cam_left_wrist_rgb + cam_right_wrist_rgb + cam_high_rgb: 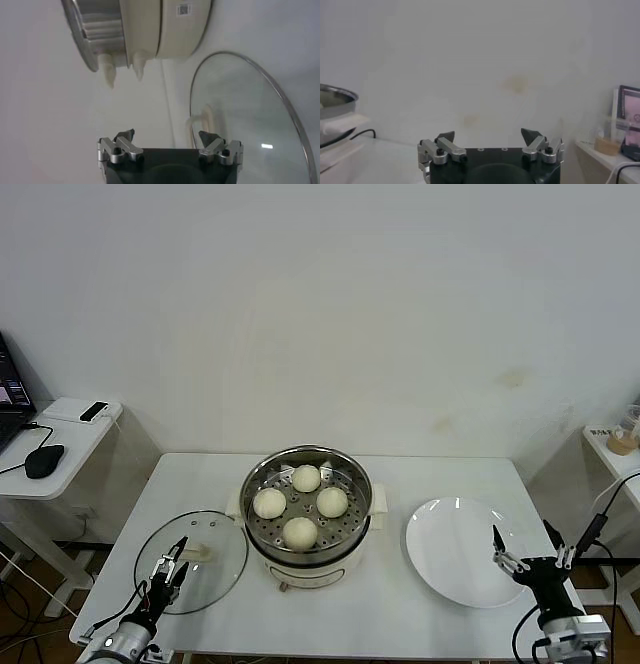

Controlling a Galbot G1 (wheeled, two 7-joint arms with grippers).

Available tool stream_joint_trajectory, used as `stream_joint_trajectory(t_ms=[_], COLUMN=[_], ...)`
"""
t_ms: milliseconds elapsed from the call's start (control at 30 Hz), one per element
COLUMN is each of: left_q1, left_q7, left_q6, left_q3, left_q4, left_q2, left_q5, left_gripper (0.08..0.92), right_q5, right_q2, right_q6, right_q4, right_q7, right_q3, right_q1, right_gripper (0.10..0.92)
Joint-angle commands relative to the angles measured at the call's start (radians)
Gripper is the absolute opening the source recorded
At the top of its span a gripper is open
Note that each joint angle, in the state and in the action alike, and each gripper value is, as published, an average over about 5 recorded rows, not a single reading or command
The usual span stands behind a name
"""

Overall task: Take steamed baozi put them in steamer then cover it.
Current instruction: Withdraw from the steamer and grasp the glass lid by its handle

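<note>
The steamer [305, 514] stands mid-table, its steel pot uncovered. Four baozi lie on its perforated tray: at the back [306, 478], on the left [269, 503], on the right [332, 502] and at the front [300, 532]. The glass cover [195, 562] lies flat on the table to the steamer's left, cream handle [201, 552] up. My left gripper [172, 556] is open and empty over the cover's near edge. In the left wrist view it [167, 136] faces the cover [245, 115] and the steamer's base [145, 35]. My right gripper [520, 532] is open and empty at the plate's right edge.
An empty white plate [458, 552] lies to the right of the steamer. A side table with a mouse [44, 460] stands at the left. Another side table [618, 446] stands at the right. The right wrist view shows the steamer's rim [335, 96] far off.
</note>
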Motion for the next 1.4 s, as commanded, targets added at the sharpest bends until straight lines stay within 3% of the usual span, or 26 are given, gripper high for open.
stream_joint_trajectory(t_ms=[33, 900, 1400], left_q1=[-0.117, -0.253, -0.232], left_q7=[0.002, 0.024, -0.016], left_q6=[0.0, 0.006, -0.014], left_q3=[0.02, 0.086, 0.077], left_q4=[0.094, 0.215, 0.237], left_q2=[0.006, 0.008, -0.006], left_q5=[0.012, -0.046, -0.067], left_gripper=[0.823, 0.814, 0.412], right_q5=[-0.005, -0.019, -0.029], right_q2=[0.006, 0.023, 0.027], right_q6=[-0.004, -0.002, -0.003], right_q4=[0.005, 0.018, 0.01], right_q7=[0.001, -0.008, -0.011], right_q3=[-0.009, -0.011, -0.038], right_q1=[-0.011, -0.03, -0.019], right_gripper=[0.823, 0.823, 0.823])
